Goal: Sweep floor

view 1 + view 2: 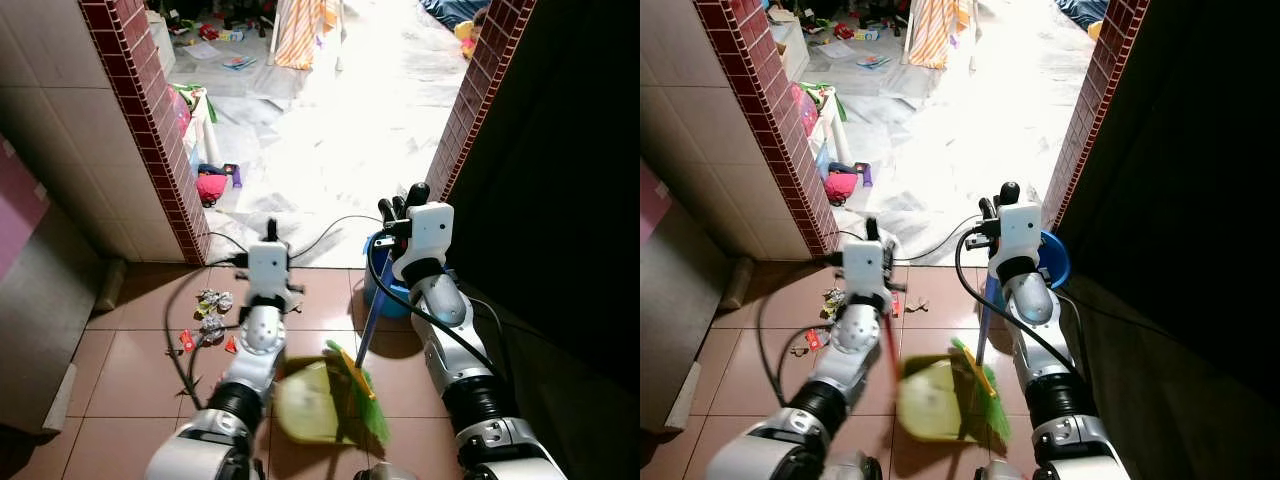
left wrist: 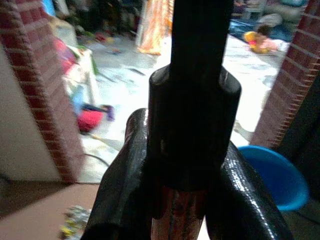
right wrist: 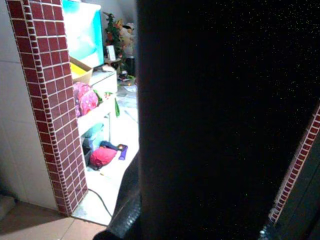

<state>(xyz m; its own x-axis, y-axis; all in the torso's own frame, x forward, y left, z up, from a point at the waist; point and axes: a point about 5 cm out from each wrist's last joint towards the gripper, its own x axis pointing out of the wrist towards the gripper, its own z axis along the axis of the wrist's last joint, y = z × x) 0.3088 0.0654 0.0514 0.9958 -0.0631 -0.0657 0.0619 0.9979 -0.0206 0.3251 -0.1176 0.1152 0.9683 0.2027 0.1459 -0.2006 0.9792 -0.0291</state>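
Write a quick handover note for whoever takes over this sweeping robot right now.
Left gripper: shut on the dustpan handle; the yellow dustpan hangs low in front of the robot.
Right gripper: shut on the broom handle; the green bristles sit by the dustpan.
Litter: scraps lie on the brown tiles left of the left arm, near the brick pillar.
Done: both tools picked up.
Left: sweep the scraps into the dustpan.

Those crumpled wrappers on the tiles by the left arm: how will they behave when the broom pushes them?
The crumpled wrappers look thin and foil-like, so probably very light and apt to scatter. The broom has soft-looking green bristles, which may skip over flat scraps.
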